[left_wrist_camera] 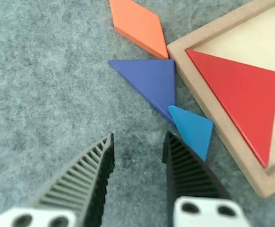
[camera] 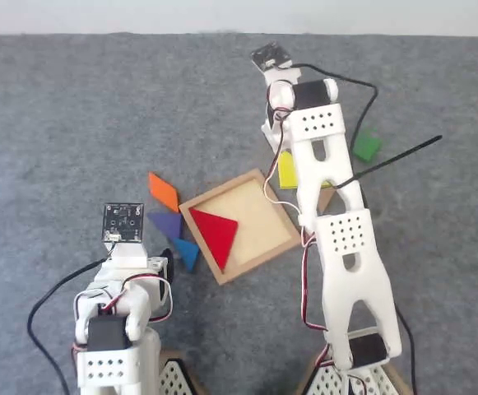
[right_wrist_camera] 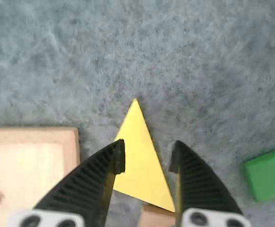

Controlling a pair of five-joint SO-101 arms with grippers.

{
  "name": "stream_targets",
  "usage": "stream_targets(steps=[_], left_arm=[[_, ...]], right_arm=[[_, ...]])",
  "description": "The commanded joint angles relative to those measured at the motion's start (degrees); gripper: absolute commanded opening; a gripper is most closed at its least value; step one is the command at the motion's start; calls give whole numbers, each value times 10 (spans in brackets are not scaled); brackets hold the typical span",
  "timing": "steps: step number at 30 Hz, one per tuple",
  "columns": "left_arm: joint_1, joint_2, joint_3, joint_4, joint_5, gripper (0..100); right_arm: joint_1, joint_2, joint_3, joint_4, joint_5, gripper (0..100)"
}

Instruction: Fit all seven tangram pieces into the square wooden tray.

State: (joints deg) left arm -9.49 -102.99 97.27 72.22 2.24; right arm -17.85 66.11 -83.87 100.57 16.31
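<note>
The square wooden tray point(camera: 281, 247) lies turned at an angle on the grey tabletop point(camera: 74, 123). Inside it there is one red triangle point(camera: 216, 234), placed against the rim on the side toward the left arm point(camera: 117, 325).

Outside that same rim three pieces lie in a row. There is an orange piece point(left_wrist_camera: 139, 26) by the tray's corner, then a dark blue triangle point(left_wrist_camera: 149, 82) and a light blue triangle point(left_wrist_camera: 191, 127), and both triangles touch the rim. The left arm has its jaws spread and they hold nothing. They are low over the tabletop just beside the light blue triangle.

On the opposite side of the tray, near its far corner, lies a yellow triangle point(right_wrist_camera: 139, 156). The right arm point(camera: 350, 263) reaches past the tray to it. Its jaws are spread, one on each side of the yellow triangle, and I cannot tell if they touch it. A green block point(right_wrist_camera: 269, 172) lies further out from the tray, beyond the yellow triangle.
</note>
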Motion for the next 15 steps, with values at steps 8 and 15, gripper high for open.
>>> stream_targets(steps=[8, 15], left_arm=[[2, -13, -8, 2, -1, 164], [2, -13, -8, 2, -1, 164]], right_arm=[[-41, -167, 256, 25, 58, 292], [-44, -225, 351, -1, 48, 295]])
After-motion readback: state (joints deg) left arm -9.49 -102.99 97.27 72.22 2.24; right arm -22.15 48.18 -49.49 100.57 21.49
